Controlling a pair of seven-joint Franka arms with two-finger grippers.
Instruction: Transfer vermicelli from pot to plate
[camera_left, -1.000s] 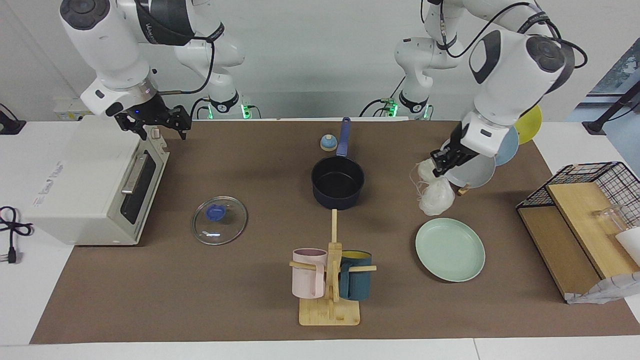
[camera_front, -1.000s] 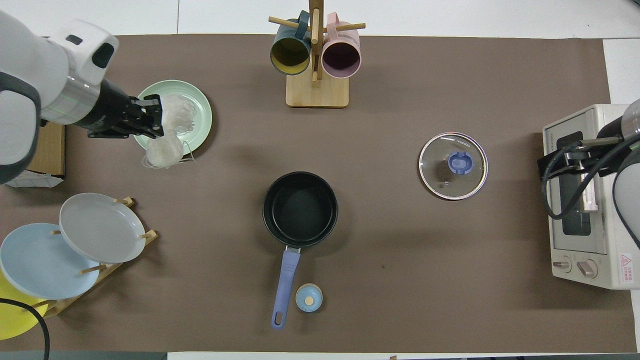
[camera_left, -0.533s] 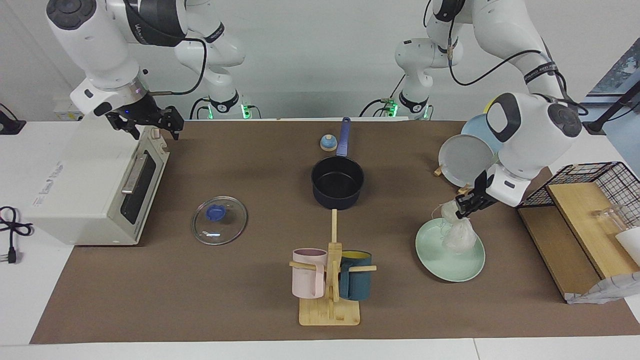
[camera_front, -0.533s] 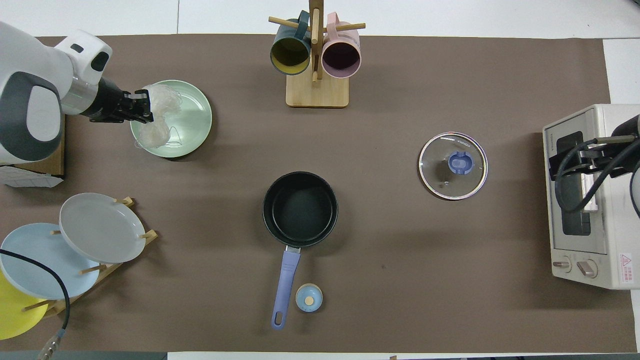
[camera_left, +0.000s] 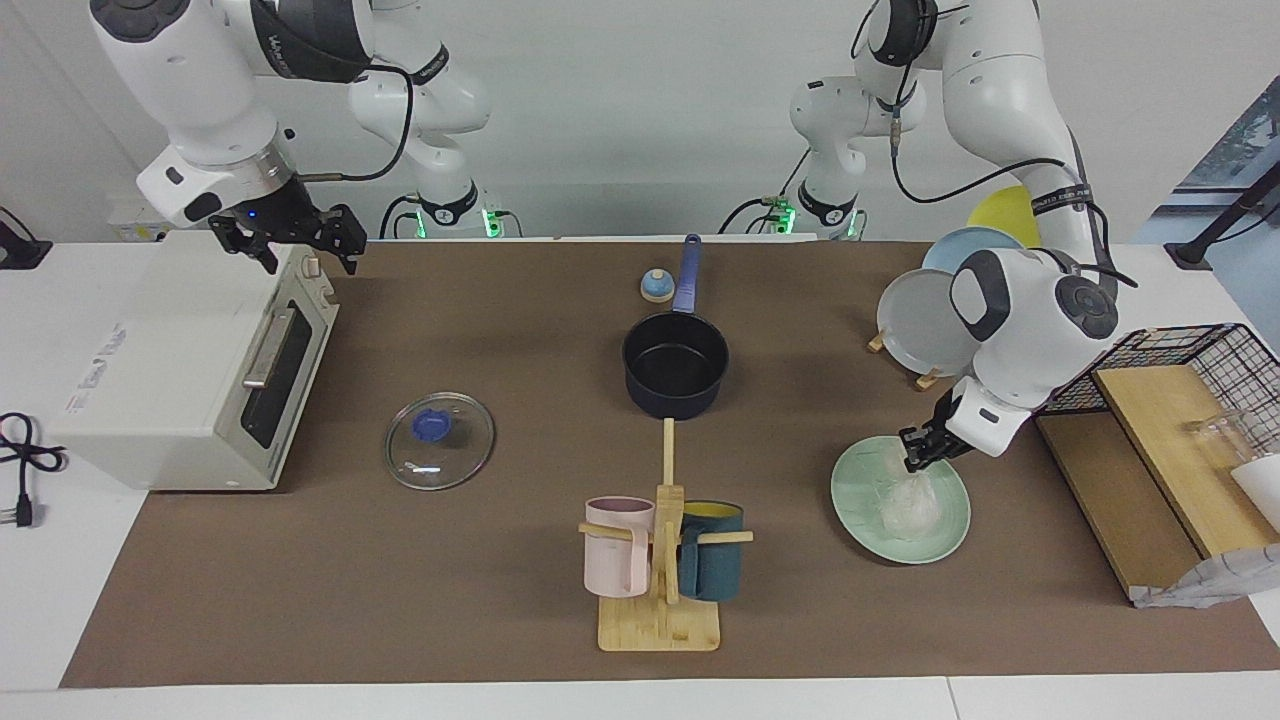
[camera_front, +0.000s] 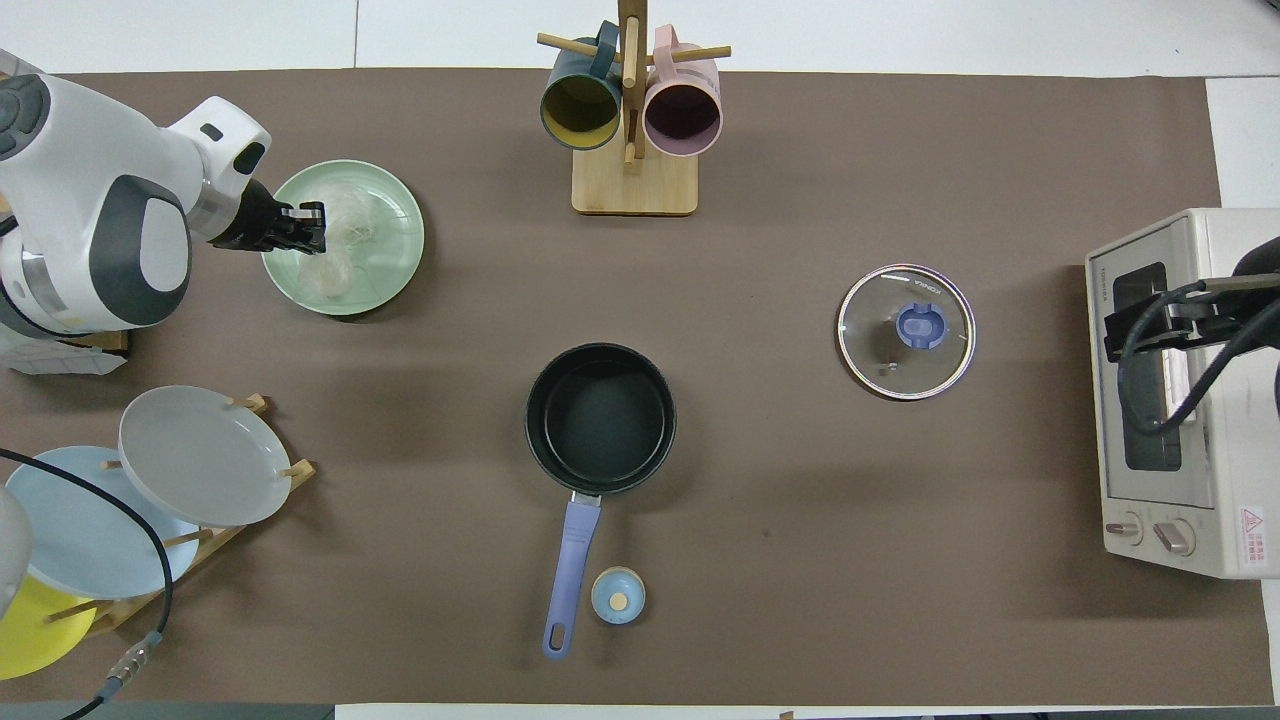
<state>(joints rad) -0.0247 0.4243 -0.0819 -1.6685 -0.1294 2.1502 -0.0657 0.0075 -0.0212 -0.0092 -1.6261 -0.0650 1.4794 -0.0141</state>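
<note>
Left pincer (camera_left: 915, 462) is down over the plate (camera_left: 944, 530), clenched on the top of the vermicelli (camera_left: 908, 508); the clump hangs from it and its bottom looks to rest on the plate, though contact is hard to confirm. In the overhead view the left pincer (camera_front: 312, 228) sits at about 9 o'clock of the plate (camera_front: 395, 260), with the vermicelli (camera_front: 342, 245) spread from there toward the plate's middle.

Step, as I judge it: the placing stage, nearly done. The pot (camera_left: 676, 367) is empty, black inside showing. Next move likely calls for letting go of the strands and lifting straight up. Risk: thin strands may cling to the fingers and drag back off the plate.

Right pincer (camera_left: 298, 243) waits over the toaster oven (camera_left: 180, 370) at the right arm's end of the bench (camera_left: 400, 600); its fingers are wide open.

Materials:
- Vermicelli is a translucent whitish tangle of thin glassy strands, soft and floppy, with no fixed shape.
- Plate is round, pale mint green, smooth, with a shallow rim.
- Pot is dark navy and round, with a long blue handle pointing at 6 o'clock in the overhead view.
- Glass lid (camera_front: 906, 331), with a blue knob, lies flat at about 3 o'clock from the pot (camera_front: 600, 418).
- Bench carries a matte brown mat.
</note>
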